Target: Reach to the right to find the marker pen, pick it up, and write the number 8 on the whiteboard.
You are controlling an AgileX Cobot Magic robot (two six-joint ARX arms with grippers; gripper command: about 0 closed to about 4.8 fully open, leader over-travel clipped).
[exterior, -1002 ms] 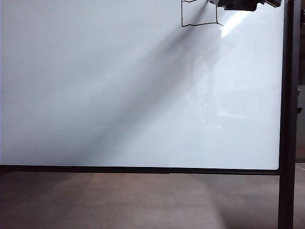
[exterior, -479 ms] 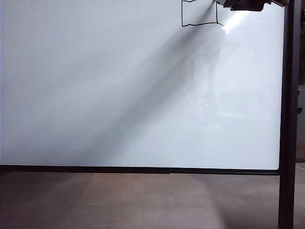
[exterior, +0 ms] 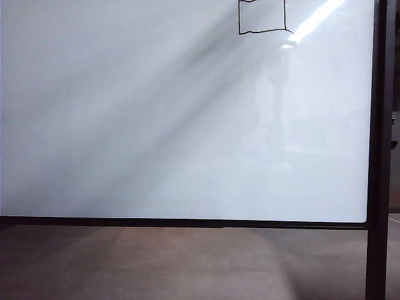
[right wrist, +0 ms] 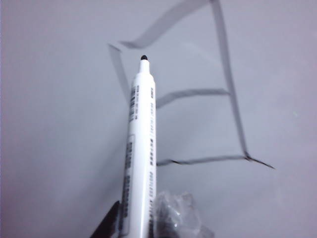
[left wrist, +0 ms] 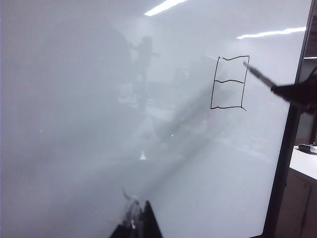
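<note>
The whiteboard [exterior: 156, 125] fills the exterior view, and neither gripper shows there. The number 8 [exterior: 262, 17], a boxy black outline, is cut by that view's top edge; it is whole in the left wrist view [left wrist: 229, 83]. My right gripper [right wrist: 141, 219] is shut on the marker pen [right wrist: 141, 148], whose dark tip points at the figure's corner. I cannot tell if the tip touches the board. From the left wrist the marker pen [left wrist: 257, 77] and the right gripper [left wrist: 297, 94] appear just beside the 8. My left gripper [left wrist: 137, 224] is shut and holds nothing, far from the 8.
The board's dark frame runs along its lower edge [exterior: 187, 222], with a black post [exterior: 378, 150] on the right. Brown floor [exterior: 187, 262] lies below. Beyond the post stands a white counter [left wrist: 308, 166] with a small dark object [left wrist: 308, 148] on it.
The right gripper, seen at the exterior view's top edge beside the 8, has moved up and out of that view. The drawn lines look the same.
</note>
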